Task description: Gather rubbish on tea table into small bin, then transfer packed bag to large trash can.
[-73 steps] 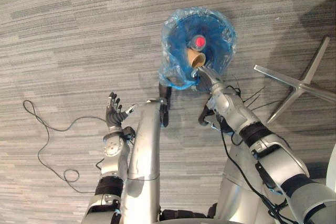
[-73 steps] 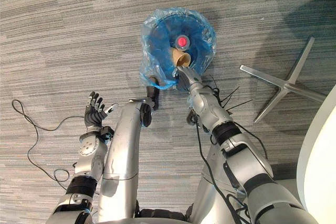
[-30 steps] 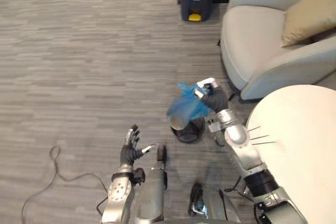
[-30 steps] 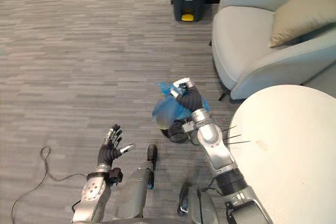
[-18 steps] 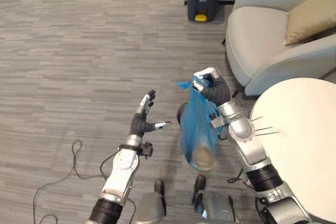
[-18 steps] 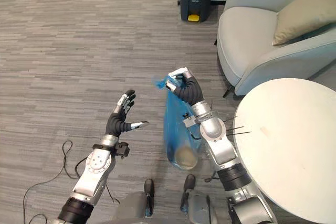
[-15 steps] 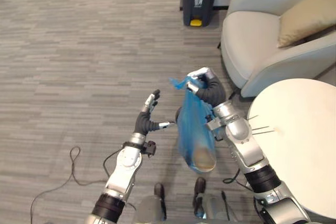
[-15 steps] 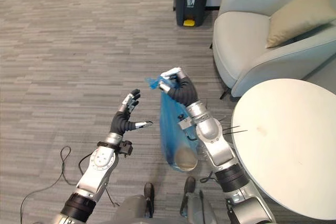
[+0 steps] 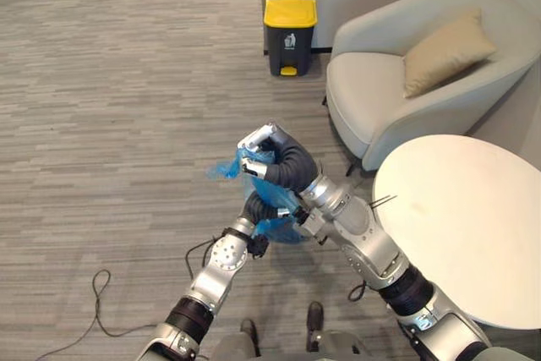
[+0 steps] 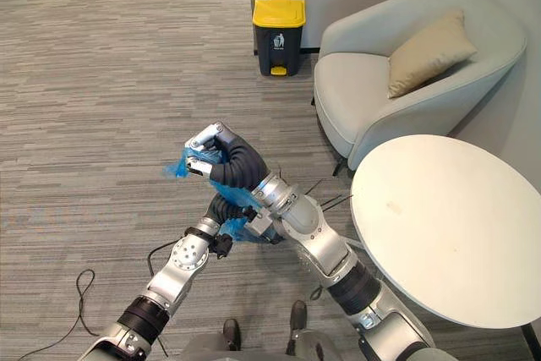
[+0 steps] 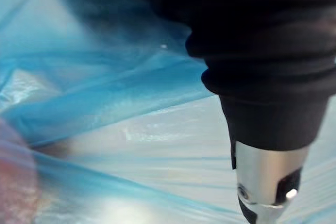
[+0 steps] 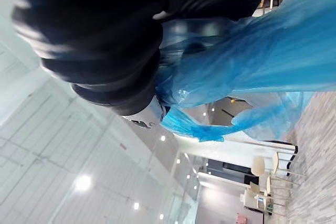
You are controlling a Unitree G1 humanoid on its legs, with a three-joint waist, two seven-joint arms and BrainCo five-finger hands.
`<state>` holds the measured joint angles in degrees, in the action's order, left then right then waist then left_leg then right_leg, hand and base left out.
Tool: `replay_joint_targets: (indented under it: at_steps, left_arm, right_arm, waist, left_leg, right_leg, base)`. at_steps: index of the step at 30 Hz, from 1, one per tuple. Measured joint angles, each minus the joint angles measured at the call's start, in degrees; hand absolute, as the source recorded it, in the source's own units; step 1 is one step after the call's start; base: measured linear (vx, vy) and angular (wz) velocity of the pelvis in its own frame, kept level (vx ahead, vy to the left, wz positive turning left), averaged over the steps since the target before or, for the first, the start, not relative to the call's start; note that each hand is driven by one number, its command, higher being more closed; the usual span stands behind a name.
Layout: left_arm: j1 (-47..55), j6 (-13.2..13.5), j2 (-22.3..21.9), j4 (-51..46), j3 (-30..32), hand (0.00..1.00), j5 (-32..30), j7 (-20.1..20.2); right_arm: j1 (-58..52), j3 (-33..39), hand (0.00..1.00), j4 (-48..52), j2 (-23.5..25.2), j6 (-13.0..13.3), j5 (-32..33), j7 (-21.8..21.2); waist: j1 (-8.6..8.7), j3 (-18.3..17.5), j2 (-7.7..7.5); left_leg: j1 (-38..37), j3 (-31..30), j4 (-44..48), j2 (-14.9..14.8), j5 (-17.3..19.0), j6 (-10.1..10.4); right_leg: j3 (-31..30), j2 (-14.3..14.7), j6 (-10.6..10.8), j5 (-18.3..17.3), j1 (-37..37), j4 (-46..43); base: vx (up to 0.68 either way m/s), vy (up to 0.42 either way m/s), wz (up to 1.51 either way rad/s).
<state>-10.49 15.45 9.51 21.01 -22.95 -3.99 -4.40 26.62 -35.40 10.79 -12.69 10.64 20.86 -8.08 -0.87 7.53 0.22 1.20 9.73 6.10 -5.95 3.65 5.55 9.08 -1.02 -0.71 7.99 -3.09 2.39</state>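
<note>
My right hand (image 9: pixel 275 158) is raised in front of me, fingers curled tight round the gathered neck of the blue rubbish bag (image 9: pixel 276 227). A tuft of blue plastic (image 10: pixel 177 166) sticks out past the fist. The bag's body hangs under my right forearm and is mostly hidden by it. My left hand (image 9: pixel 254 206) sits against the bag just below the right fist. Blue film (image 11: pixel 131 129) lies right up against the left hand in its wrist view. The large black trash can with a yellow lid (image 9: pixel 289 35) stands ahead by the wall.
A pale armchair (image 9: pixel 380 99) with a beige cushion (image 9: pixel 444 52) stands to the right of the can. The round white tea table (image 9: pixel 461 226) is at my right side. Grey carpet stretches to the left and ahead.
The camera has swung up, so the can and armchair sit lower in view. My right hand has lifted the bag higher. My left hand, open and apart before, has moved in against the bag.
</note>
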Motion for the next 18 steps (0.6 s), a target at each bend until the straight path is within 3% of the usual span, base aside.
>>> replay_joint_targets:
  at_steps: [1, 9, 11, 18]
  left_arm:
    - [0.04, -0.27, 0.02, 0.27, -0.02, 1.0, -0.87, -0.55]
    - [-0.44, -1.4, -2.8, 0.51, -1.31, 1.0, -3.43, -5.09]
    - [-2.36, -1.15, -3.32, 0.57, -1.22, 1.0, -3.19, -7.22]
    - [-5.25, 0.02, -3.66, 0.38, -1.28, 1.0, 3.7, -12.07]
  right_arm:
    - [1.31, -1.62, 1.0, -0.31, 0.24, 0.0, 0.01, 0.12]
    - [9.92, -11.0, 1.0, -10.17, 8.52, -0.58, 0.66, 1.99]
    - [9.97, -12.96, 1.0, -10.55, 9.84, -0.59, 1.77, 2.32]
    - [11.55, -14.69, 1.0, -10.7, 10.5, -0.58, 3.85, 3.27]
  waist:
    - [-0.01, -0.36, -0.1]
    - [-0.45, -0.68, -0.21]
    - [-1.5, -0.73, -0.24]
    - [-1.43, -0.77, -0.18]
  left_leg:
    - [-0.08, -0.04, -0.21, -0.04, -0.07, 0.09]
    - [-1.07, -0.45, -1.25, -0.51, -0.64, 0.39]
    - [-1.08, -0.77, -1.28, -0.64, -0.65, 0.42]
    - [-0.98, -1.56, -1.22, -0.76, -0.76, 0.58]
  right_leg:
    - [0.0, 0.11, 0.0, 0.0, 0.0, 0.47]
    - [0.32, 0.95, -0.67, 0.79, 2.11, 2.77]
    - [0.57, 1.11, -0.69, 0.82, 2.17, 3.0]
    - [1.15, 1.24, -0.69, 0.81, 2.54, 3.25]
  base:
    - [0.0, 0.0, 0.0]
    - [0.01, 0.013, 0.01]
    - [0.01, 0.031, 0.08]
    - [-0.01, 0.044, 0.05]
